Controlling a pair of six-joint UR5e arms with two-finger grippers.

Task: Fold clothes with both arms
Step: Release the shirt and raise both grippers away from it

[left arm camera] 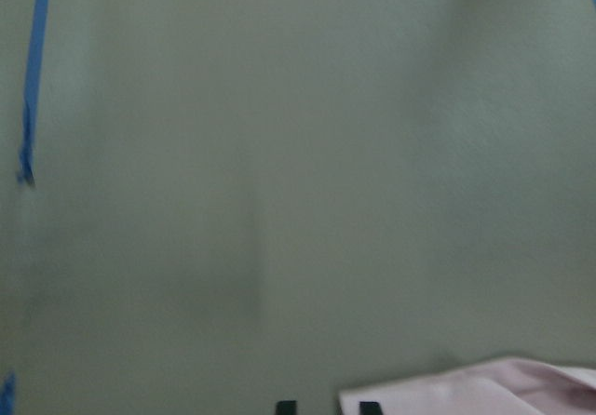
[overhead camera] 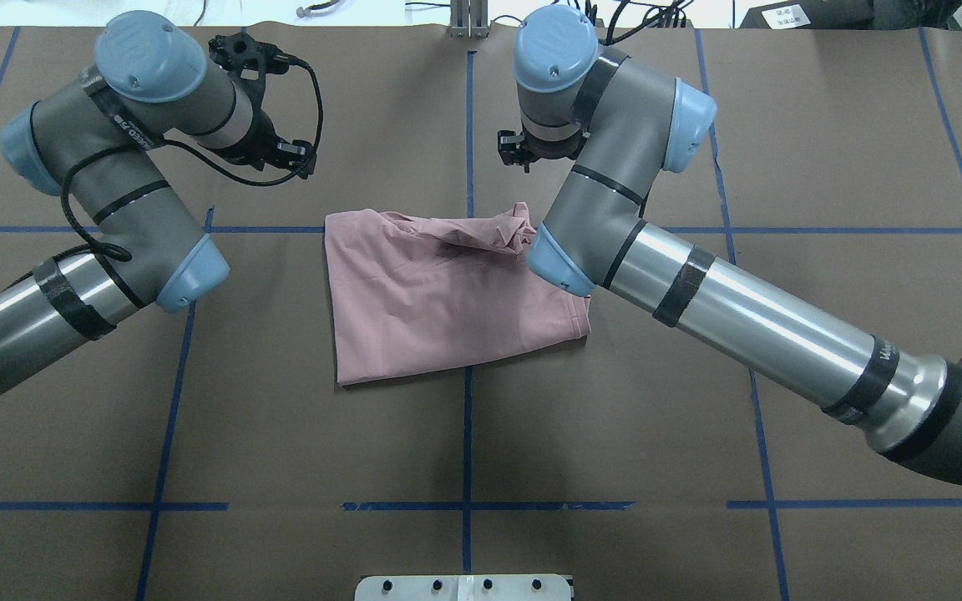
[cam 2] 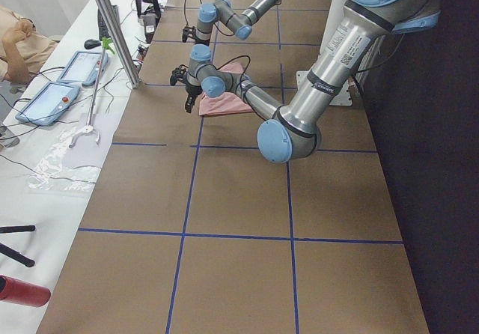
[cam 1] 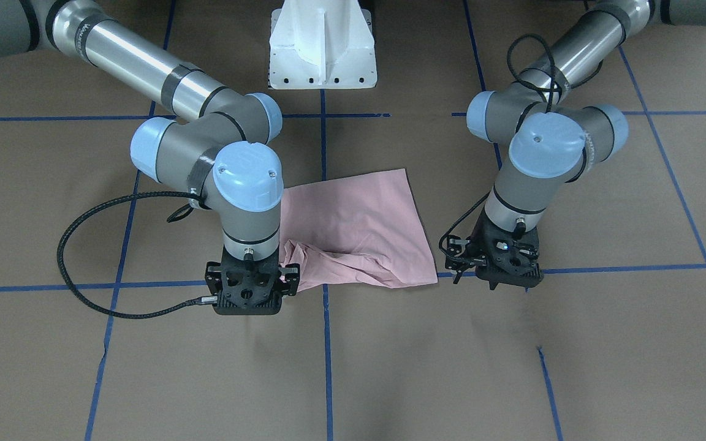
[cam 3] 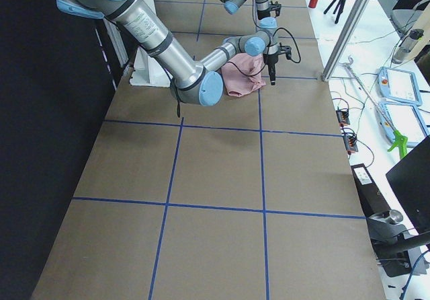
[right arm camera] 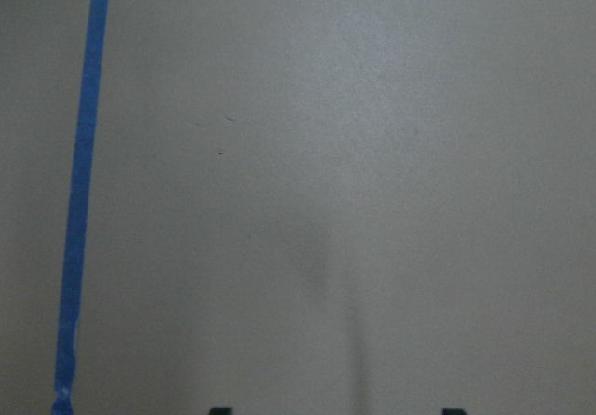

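The pale pink T-shirt [cam 1: 359,226] [overhead camera: 439,300] lies folded on the brown table, plain side up, bunched along its edge farthest from the robot. My right gripper [cam 1: 247,295] hovers just off the shirt's bunched corner [overhead camera: 523,150]. Its wrist view shows bare table and fingertips [right arm camera: 219,411] wide apart, open and empty. My left gripper [cam 1: 506,272] hovers off the shirt's other side [overhead camera: 268,104]. Its fingertips [left arm camera: 286,407] show a narrow gap with nothing between them. A corner of the shirt [left arm camera: 484,392] shows beside them.
The white pedestal base [cam 1: 322,49] stands at the robot's side of the table. Blue tape lines [overhead camera: 466,417] grid the brown surface. Beyond the far edge is a white bench with tablets [cam 2: 60,87] and a metal post [cam 2: 112,27].
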